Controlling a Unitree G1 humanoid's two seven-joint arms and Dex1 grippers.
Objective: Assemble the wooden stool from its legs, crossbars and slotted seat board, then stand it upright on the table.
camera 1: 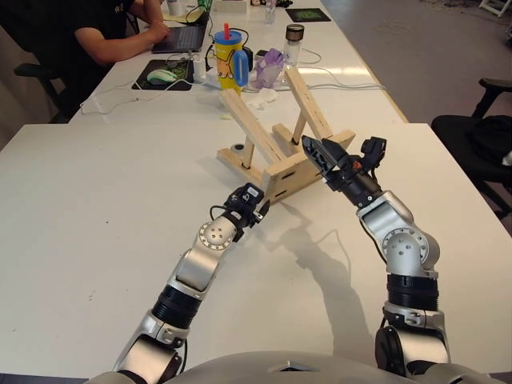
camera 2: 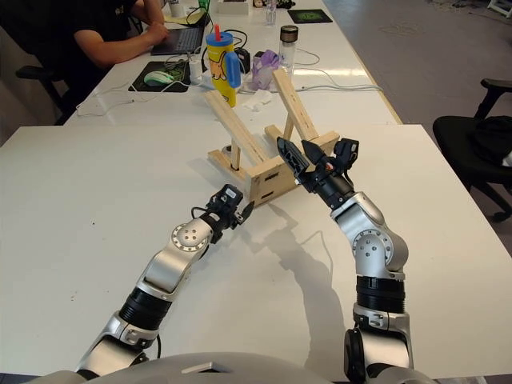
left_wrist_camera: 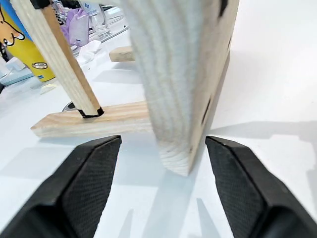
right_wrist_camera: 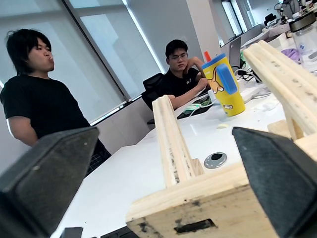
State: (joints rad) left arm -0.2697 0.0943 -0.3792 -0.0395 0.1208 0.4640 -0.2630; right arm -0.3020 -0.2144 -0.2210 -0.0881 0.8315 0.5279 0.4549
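Left eye view: yellow cup holds 1 red straw behind stool.

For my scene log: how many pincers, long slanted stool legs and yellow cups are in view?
Pincers: 2 (left pincer, right pincer)
Long slanted stool legs: 2 (left leg, right leg)
Yellow cups: 1 (yellow cup)
Total: 5

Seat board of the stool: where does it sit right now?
In the left eye view the seat board stands on edge on the table, between the left gripper at its lower corner and the right gripper at its upper edge.
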